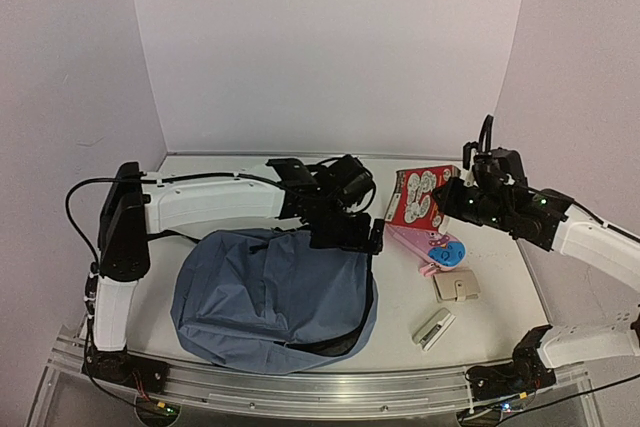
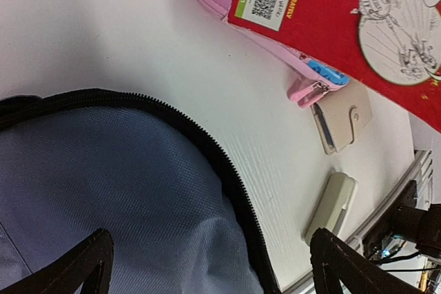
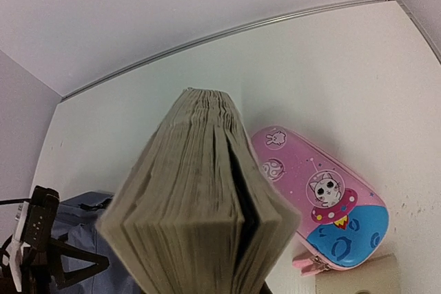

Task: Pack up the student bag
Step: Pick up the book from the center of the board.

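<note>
Smooth white tabletop [image 1: 400, 292], rounded woven student bag [image 1: 270, 297]

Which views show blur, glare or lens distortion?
Top external: even light, no glare on the student bag. Left wrist: sharp, print on the book readable. Right wrist: wide-angle curve in the wall seam; pencil case crisp.

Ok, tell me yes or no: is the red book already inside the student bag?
No: the right claw holds the red book out by the pink pencil case, outside the student bag.
</note>
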{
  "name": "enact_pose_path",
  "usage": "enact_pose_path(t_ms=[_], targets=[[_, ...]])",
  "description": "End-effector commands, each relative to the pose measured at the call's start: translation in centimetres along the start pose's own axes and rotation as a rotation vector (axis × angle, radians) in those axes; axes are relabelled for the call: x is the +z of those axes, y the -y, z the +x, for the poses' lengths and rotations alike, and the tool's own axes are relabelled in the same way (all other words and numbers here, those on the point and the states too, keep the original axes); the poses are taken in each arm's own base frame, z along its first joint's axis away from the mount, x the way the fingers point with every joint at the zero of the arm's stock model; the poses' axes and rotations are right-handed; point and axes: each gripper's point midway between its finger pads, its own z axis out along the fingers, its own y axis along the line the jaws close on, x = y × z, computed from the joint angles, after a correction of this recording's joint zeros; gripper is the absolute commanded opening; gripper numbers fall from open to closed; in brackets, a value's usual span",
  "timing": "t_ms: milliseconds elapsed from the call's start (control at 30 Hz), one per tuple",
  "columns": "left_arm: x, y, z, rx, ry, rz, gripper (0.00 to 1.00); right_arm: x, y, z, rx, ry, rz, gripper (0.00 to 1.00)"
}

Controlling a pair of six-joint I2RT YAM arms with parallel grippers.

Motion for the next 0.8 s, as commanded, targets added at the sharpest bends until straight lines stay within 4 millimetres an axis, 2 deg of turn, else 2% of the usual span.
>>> enact_pose_path(t_ms=[0, 133, 567, 700, 767], targets=[[0.5, -1.2, -0.1, 0.042, -0.024, -0.109, 1.0, -0.9, -0.6, -2.2, 0.009, 0.094, -0.02, 0.0], [0.4, -2.5, -0.1, 0.054, -0.029, -0.197, 1.0, -0.7, -0.4, -1.8, 0.008, 0.083, -0.014, 0.0], [-3.0, -4.7, -0.3, 0.032, 0.036, -0.281, 0.95, -0.5, -0.4, -1.3, 0.017, 0.065, -0.02, 0.0], [-4.1, -5.2, -0.3, 0.024, 0.06, -0.284, 0.87, -0.5, -0.6, -1.3, 0.018, 0.063, -0.026, 0.0], [-4.6, -5.4, -0.3, 0.023, 0.071, -0.284, 0.76, -0.4, -0.6, -1.3, 0.02, 0.06, -0.03, 0.0]])
